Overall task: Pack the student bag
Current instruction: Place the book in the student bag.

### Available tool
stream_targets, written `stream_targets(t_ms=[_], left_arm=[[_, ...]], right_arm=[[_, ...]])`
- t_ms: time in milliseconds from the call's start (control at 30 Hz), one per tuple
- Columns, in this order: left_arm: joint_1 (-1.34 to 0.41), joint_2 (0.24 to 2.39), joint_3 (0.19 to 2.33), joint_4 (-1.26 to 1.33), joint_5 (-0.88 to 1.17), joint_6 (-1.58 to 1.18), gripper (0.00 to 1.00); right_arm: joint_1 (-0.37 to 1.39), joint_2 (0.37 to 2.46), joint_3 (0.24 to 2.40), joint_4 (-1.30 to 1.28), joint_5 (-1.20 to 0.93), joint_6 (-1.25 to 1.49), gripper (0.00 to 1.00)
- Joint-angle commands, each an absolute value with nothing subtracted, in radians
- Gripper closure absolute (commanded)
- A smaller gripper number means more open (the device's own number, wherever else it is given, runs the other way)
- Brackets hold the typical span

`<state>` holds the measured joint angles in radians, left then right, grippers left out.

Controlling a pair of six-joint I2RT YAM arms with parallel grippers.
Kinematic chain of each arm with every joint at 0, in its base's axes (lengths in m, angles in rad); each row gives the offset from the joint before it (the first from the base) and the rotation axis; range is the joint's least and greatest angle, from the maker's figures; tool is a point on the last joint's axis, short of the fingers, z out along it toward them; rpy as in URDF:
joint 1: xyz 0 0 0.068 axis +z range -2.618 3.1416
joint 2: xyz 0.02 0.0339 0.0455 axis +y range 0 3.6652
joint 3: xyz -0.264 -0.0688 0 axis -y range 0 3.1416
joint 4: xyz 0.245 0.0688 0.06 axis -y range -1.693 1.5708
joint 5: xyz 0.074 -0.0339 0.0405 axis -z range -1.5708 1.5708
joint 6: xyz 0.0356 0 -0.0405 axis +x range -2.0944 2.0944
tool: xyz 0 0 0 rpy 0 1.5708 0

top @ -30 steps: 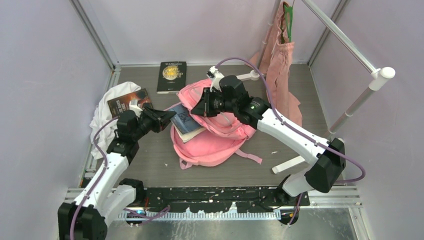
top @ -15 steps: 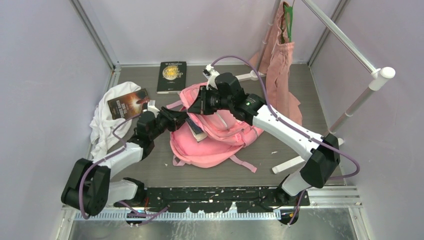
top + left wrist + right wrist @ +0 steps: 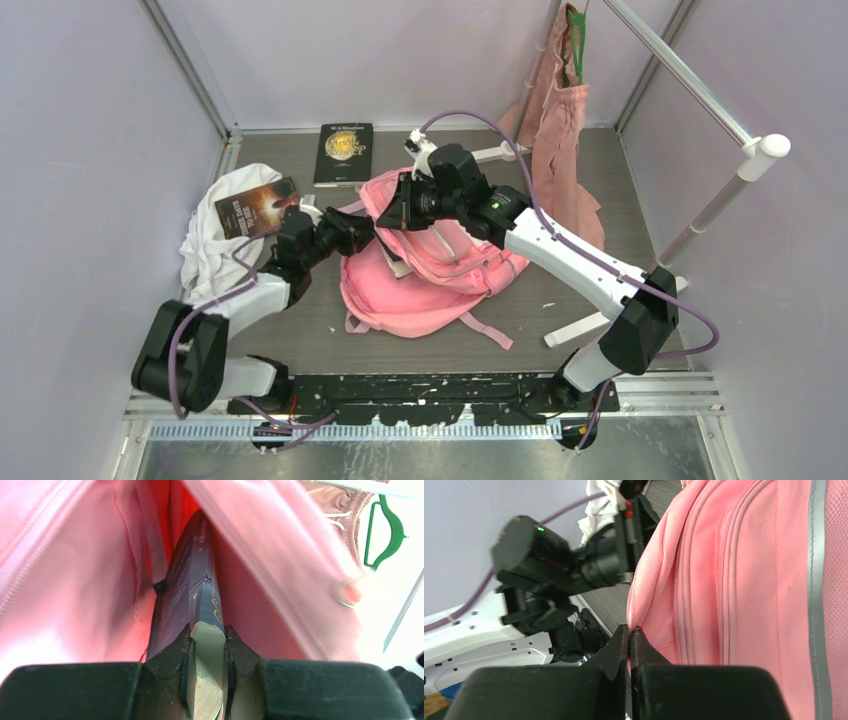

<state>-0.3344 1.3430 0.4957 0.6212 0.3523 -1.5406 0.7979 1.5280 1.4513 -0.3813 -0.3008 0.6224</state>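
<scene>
Right now the pink bag (image 3: 430, 285) lies in the middle of the table (image 3: 300, 335), its mouth turned toward the left arm. The left gripper (image 3: 208, 632) has its jaws a little apart, clamped on a dark book (image 3: 192, 585) that sits partway inside the opening. The right gripper (image 3: 629, 635) is pinched fully closed on the bag's fabric edge.

The left arm (image 3: 250, 295) and right arm (image 3: 570, 258) share white links, black joints, purple cables (image 3: 465, 114).
</scene>
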Motion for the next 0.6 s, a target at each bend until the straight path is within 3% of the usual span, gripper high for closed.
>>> stream_targets(t_ms=[0,67,200,433,567], left_arm=[[-0.301,1.077,0.659,0.435,0.415,-1.443,1.00],[-0.274,0.985,0.669,0.307,0.369,-1.405,1.00],[-0.170,0.926,0.636,0.349,0.434,-1.494,1.00],[-0.163,1.066,0.563,0.616,0.541,-1.624,1.00],[-0.226,1.142,0.580,0.642,0.521,-1.600,1.00]], right_arm=[[0.810,1.494,1.523,-0.300,-0.333,0.609,0.99],[0.810,1.496,1.521,-0.298,-0.334,0.609,0.99],[0.810,1.499,1.516,-0.291,-0.338,0.611,0.99],[0.811,1.498,1.508,-0.290,-0.342,0.618,0.99],[0.810,1.508,1.516,-0.296,-0.352,0.620,0.99]])
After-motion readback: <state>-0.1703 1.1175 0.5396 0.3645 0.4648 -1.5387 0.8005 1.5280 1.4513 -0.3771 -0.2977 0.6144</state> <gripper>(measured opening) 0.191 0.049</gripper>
